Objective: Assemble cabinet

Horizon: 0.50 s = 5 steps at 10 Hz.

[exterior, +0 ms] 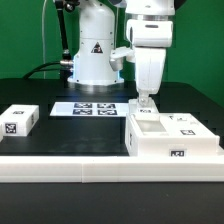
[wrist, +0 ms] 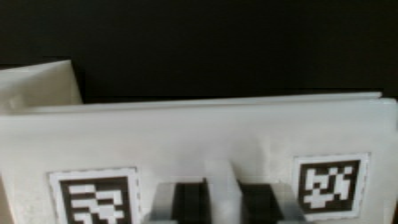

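Note:
The white cabinet body [exterior: 170, 138] stands at the exterior view's right, against the front ledge, with tags on its top and front. My gripper [exterior: 146, 101] points straight down at the body's rear left corner. In the wrist view the gripper [wrist: 221, 192] has its two dark fingers [wrist: 185, 206] close together, with a thin white raised grip on a cabinet panel [wrist: 196, 140] pinched between them. That panel bears two tags, one on each side of the fingers. A small loose white block [exterior: 20, 121] with tags lies at the exterior view's left.
The marker board [exterior: 95, 107] lies flat on the black table behind the parts. The robot's base [exterior: 92, 55] stands at the back. A white ledge [exterior: 90, 166] runs along the table's front edge.

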{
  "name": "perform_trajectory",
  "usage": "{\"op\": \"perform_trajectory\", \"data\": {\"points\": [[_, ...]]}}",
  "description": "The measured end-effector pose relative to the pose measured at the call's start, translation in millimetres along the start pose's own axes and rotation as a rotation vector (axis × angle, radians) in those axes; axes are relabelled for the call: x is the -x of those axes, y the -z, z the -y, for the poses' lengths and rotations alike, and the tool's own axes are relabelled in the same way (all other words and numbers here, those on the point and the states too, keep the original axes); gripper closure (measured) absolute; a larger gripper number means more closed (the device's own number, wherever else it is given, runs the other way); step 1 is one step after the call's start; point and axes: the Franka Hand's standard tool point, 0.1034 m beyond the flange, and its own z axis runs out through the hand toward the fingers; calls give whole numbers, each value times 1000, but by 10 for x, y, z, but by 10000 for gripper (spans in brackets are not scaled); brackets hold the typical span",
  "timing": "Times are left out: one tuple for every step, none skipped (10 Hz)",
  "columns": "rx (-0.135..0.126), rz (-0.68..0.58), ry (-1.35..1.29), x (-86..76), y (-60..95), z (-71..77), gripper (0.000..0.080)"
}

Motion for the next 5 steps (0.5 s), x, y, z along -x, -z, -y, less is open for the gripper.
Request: {"op": "perform_trajectory", "data": {"points": [[1,0,0,8,2,-6,731],[1,0,17,30,6,-17,731],[1,1,31,58,7,-29,731],[1,1,47,68,7,-32,731],[2,1,80,79,7,-45,731]]}}
